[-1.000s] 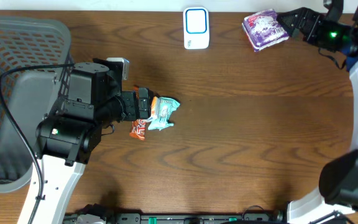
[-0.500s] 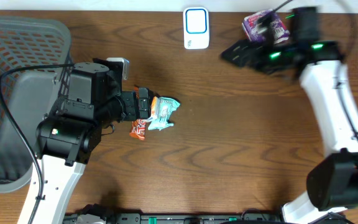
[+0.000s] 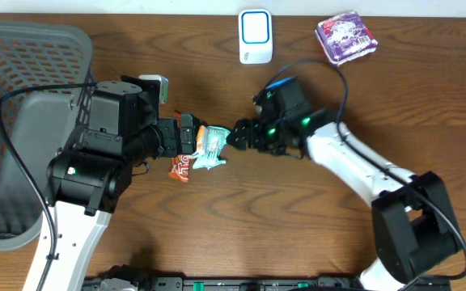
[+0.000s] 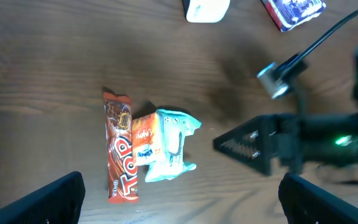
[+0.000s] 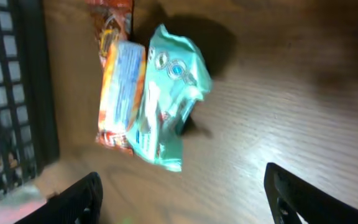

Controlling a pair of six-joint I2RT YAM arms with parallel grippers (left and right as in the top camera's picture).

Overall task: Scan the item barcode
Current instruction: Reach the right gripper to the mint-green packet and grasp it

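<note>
Dark brown wood-grain table (image 3: 241,226), evenly lit

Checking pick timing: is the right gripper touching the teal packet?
Apart. Left wrist view shows bare table between the right gripper and the teal packet.

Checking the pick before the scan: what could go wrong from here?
1. The teal packet, orange packet and red bar lie touching, so the right gripper may pinch or drag more than one.
2. The left gripper hangs open at the pile; the arms could clash.
3. No barcode shows on the teal packet's top; scan may fail.
</note>
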